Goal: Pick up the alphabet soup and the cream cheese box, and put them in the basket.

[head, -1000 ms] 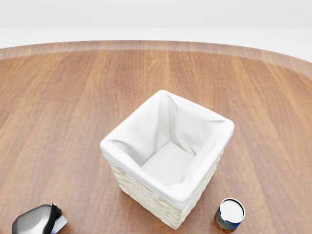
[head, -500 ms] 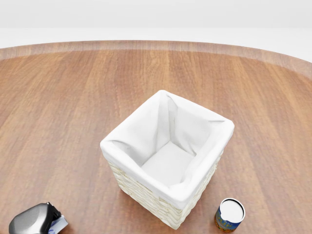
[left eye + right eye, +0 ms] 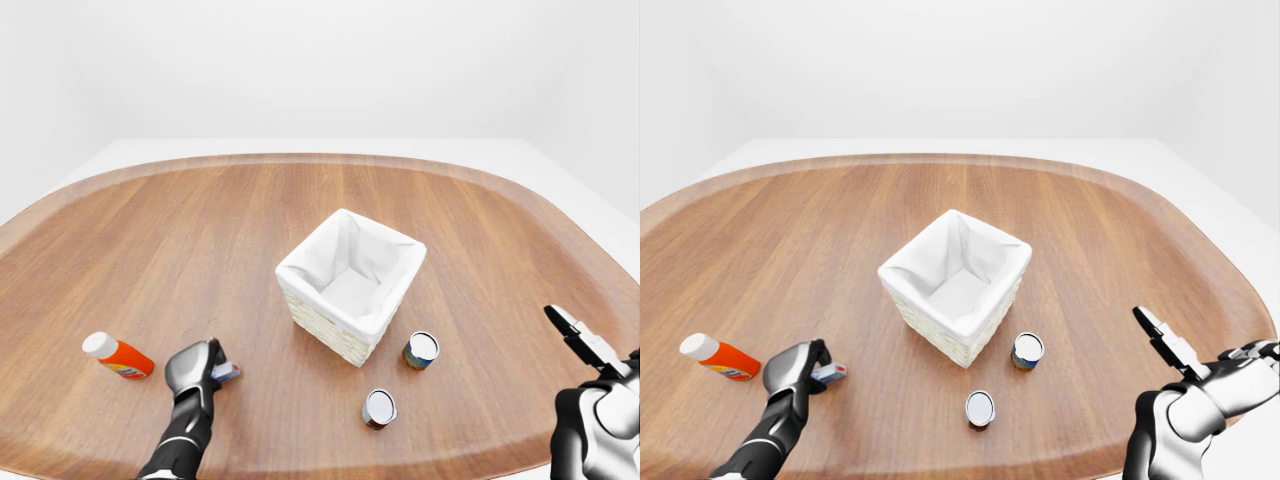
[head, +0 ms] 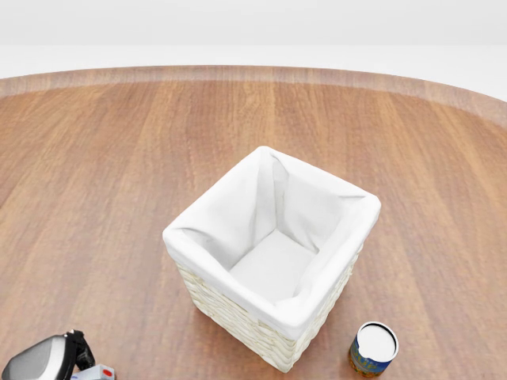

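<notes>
- Two cans were seen in the left-eye view on the wooden table (image 3: 150, 230): one can (image 3: 421, 350) stood just beside the lower right corner of the basket (image 3: 351, 284), and a second can (image 3: 379, 408) stood below it, nearer the table's edge. Which of them was the alphabet soup could not be told.
- The white-lined wicker basket was placed near the table's middle, with nothing seen inside it.
- The left hand (image 3: 193, 365) was laid at the lower left, touching a small box (image 3: 226, 373), likely the cream cheese box; whether the fingers were closed round it could not be told. An orange bottle with a white cap (image 3: 117, 356) lay further left, apart from the hand.
- In the head view, only the basket, one can (image 4: 373, 347), and the left hand (image 4: 46, 361) with the small box at the bottom left corner were shown.
- In the right-eye view, the right hand (image 3: 1185, 365) was held off the table's right edge, fingers extended and nothing held.
</notes>
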Robot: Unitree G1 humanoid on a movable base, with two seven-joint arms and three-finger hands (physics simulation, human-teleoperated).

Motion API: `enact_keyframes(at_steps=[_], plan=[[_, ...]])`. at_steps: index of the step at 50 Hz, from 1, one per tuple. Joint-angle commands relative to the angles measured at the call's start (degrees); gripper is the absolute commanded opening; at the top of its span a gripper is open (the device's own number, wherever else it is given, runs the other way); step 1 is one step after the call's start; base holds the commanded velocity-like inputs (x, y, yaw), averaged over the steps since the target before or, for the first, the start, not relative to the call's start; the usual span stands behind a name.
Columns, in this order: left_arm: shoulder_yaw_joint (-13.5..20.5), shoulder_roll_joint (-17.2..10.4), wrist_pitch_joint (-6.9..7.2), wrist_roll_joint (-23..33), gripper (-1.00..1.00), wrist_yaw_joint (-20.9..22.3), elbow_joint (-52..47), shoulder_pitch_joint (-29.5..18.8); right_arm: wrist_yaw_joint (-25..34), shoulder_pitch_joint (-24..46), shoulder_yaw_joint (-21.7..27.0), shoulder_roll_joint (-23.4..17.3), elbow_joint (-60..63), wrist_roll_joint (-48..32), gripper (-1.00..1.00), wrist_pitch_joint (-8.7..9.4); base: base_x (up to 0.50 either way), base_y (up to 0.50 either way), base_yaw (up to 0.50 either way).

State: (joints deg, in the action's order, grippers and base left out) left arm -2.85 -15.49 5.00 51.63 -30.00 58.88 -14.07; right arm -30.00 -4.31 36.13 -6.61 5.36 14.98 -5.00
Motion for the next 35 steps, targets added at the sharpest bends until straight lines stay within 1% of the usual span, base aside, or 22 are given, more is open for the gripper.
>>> enact_keyframes(at_steps=[1,3,9,11,15,19,24,26,27,29,30,31,32,33,35], plan=[[3.4,0.5,0.00,3.2,-1.00,0.0,-16.7,10.1,0.0,-0.1,0.0,0.0,0.0,0.0,1.00,0.00,0.00,0.00,0.00],[3.6,0.8,0.00,4.2,-1.00,0.3,-18.8,10.7,0.0,0.1,0.0,0.0,-0.3,0.0,1.00,0.00,0.00,0.00,0.00],[4.8,1.1,0.00,5.9,-1.00,3.8,-23.8,12.1,0.0,0.0,0.0,0.0,0.3,-0.1,1.00,0.00,0.00,0.00,0.00],[4.9,1.1,0.00,5.9,-1.00,6.1,-24.9,12.2,0.0,-0.1,0.0,0.1,0.4,-0.1,1.00,0.00,0.00,0.00,0.00],[5.9,1.5,0.00,7.6,-1.00,9.2,-30.5,13.7,0.0,-0.3,0.0,0.2,0.6,-0.1,1.00,0.00,0.00,0.00,0.00],[7.6,2.0,0.00,7.5,-1.00,9.8,-32.2,13.2,0.0,-0.2,0.1,0.2,0.4,-0.2,1.00,0.00,0.00,0.00,0.00],[8.0,2.4,0.00,8.1,-1.00,11.9,-37.3,14.5,0.0,-0.1,0.1,0.2,0.2,-0.3,1.00,0.00,0.00,0.00,0.00],[8.8,3.1,0.00,9.3,-1.00,11.6,-39.8,14.4,0.0,-0.1,0.1,0.1,0.2,-0.3,1.00,0.00,0.00,0.00,0.00],[9.2,3.2,0.00,8.4,-1.00,11.6,-41.4,14.6,0.0,-0.1,0.1,0.1,0.2,-0.3,1.00,0.00,0.00,0.00,0.00],[9.1,3.6,0.00,9.3,-1.00,12.8,-44.4,15.6,0.0,0.0,0.1,0.1,0.2,-0.2,1.00,0.00,0.00,0.00,0.00],[9.8,4.1,0.00,10.5,-1.00,10.6,-44.4,14.6,0.0,-0.2,0.1,0.1,0.4,-0.2,1.00,0.00,0.00,0.00,0.00],[9.2,4.1,0.00,11.1,-1.00,10.7,-45.2,14.7,0.0,0.0,0.1,0.1,0.1,-0.2,1.00,0.00,0.00,0.00,0.00],[9.8,5.0,0.00,12.6,-1.00,8.2,-45.0,13.5,0.0,0.0,0.0,0.1,0.0,-0.2,1.00,0.00,0.00,0.00,0.00],[9.1,4.6,0.00,12.9,-1.00,8.9,-45.6,14.1,0.0,0.0,0.0,0.0,0.0,-0.2,1.00,0.00,0.00,0.00,0.00],[9.0,4.7,0.00,12.3,-1.00,8.9,-46.3,14.0,0.0,-0.1,0.0,0.1,0.2,-0.1,1.00,0.00,0.00,0.00,0.00]])
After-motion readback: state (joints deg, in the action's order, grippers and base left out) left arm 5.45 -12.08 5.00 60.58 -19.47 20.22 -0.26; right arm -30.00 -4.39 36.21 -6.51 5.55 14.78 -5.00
